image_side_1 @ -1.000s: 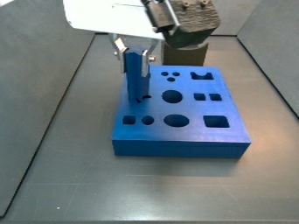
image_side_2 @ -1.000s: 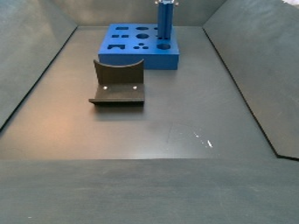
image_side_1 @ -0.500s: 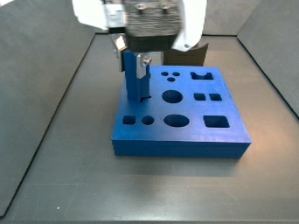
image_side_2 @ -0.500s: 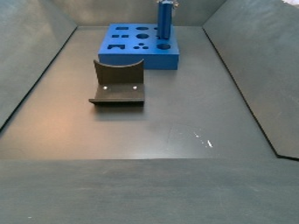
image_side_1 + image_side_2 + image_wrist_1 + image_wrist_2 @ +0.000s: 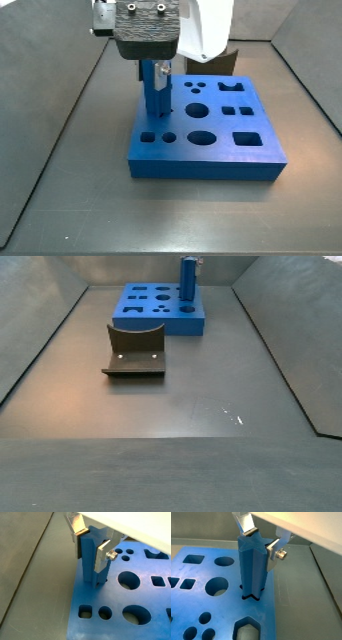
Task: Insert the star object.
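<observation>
The star object (image 5: pixel 252 567) is a slim bright-blue ridged peg. It stands upright with its foot on top of the star-shaped hole of the wide blue block (image 5: pixel 228 607). It shows in both wrist views and both side views (image 5: pixel 90 559) (image 5: pixel 154 92) (image 5: pixel 190 281). My gripper (image 5: pixel 259 537) comes down from above, and its silver fingers (image 5: pixel 103 554) flank the peg's top on two sides, pads against it. In a side view the gripper (image 5: pixel 154 68) sits over the block's (image 5: pixel 214 150) left edge.
The block (image 5: pixel 158 314) has several other shaped holes, round and square. The dark fixture (image 5: pixel 135 351) stands on the floor in front of the block in a side view. Grey walls close in the dark floor on the sides and back.
The wrist has swung round above the block, its white housing moving from left to right in the side view. The peg has stayed upright at the same spot.
</observation>
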